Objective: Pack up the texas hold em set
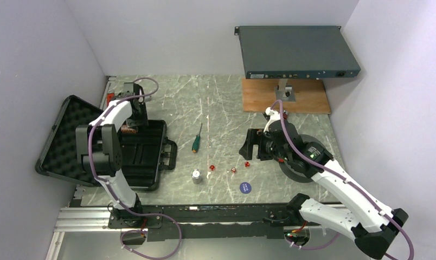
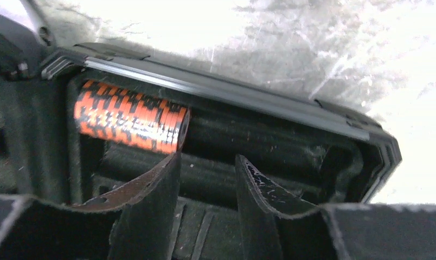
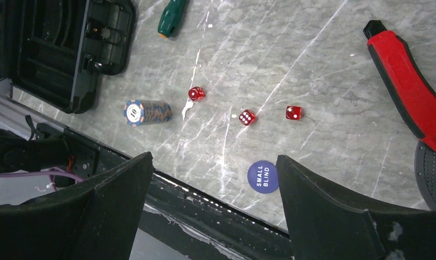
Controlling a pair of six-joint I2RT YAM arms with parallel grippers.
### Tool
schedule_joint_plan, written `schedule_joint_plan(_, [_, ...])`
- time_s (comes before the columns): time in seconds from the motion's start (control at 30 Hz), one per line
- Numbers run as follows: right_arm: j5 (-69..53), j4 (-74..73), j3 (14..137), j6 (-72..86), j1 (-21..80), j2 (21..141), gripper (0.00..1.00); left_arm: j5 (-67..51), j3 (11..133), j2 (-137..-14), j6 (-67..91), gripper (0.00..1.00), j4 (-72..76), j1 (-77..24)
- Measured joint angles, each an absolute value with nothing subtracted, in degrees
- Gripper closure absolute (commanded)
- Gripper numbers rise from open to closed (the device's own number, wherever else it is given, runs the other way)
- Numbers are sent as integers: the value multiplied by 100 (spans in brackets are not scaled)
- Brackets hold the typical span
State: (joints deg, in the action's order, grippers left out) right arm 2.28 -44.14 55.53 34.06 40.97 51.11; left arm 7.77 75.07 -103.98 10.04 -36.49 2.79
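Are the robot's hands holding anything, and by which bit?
Nothing is held. The left gripper stands open near the orange chip stack lying in the case; the right gripper hangs open above the dice.

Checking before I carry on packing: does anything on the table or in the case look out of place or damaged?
Nothing looks spilled or damaged. One of the oddities: a green-handled screwdriver lies beside the open case, near the red dice; it is no poker piece.
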Motion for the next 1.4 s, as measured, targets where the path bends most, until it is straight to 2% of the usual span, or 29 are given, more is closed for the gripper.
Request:
schedule_joint_plan(0.43, [263, -4436, 5443, 3409, 4095, 5000, 11, 996, 6598, -7741, 902, 20, -3743, 14])
schedule_joint_plan(0.5, [233, -4421, 5413, 3411, 4095, 5026, 10, 985, 6386, -7314, 897, 13, -3826, -38])
schedule_joint_plan(0.57, [169, -4390, 5382, 3411, 4095, 5092, 10, 972, 6167, -6930, 878, 2, -3909, -86])
schedule_joint_plan(0.6, [123, -4366, 5369, 3411, 4095, 5131, 9, 967, 6010, -6628, 860, 1, -4003, -117])
schedule_joint_plan(1.0, [-768, -3927, 5312, 3479, 4182, 5780, 7, 821, 4930, -4353, 1317, 0, -4523, -121])
schedule_joint_plan(1.2, [-639, -3804, 5380, 3564, 4939, 6340, 7, 840, 4536, -3520, 1704, 0, -4532, -121])
schedule_joint_plan(1.4, [-384, -3636, 5581, 3754, 5400, 6969, 11, 906, 4351, -3168, 1922, 2, -4508, -121])
